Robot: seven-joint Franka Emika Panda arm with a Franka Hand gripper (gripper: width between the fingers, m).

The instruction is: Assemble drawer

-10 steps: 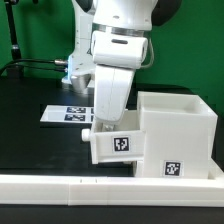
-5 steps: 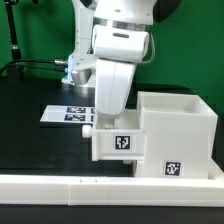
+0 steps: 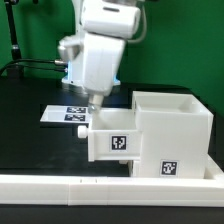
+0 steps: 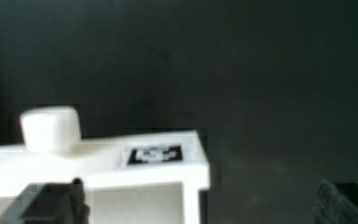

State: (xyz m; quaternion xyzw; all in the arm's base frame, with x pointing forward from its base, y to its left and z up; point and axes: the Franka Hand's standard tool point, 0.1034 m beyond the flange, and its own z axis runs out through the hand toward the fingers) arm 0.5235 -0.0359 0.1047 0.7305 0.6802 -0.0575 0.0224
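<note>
Item: small white plastic open-top tray with round knob (image 3: pixel 110 141), part-seated in the large white boxy housing (image 3: pixel 175 128), knob toward the exterior view's left. I noted the gripper (image 3: pixel 95 103) directly above it, jaws parted, empty.
</note>
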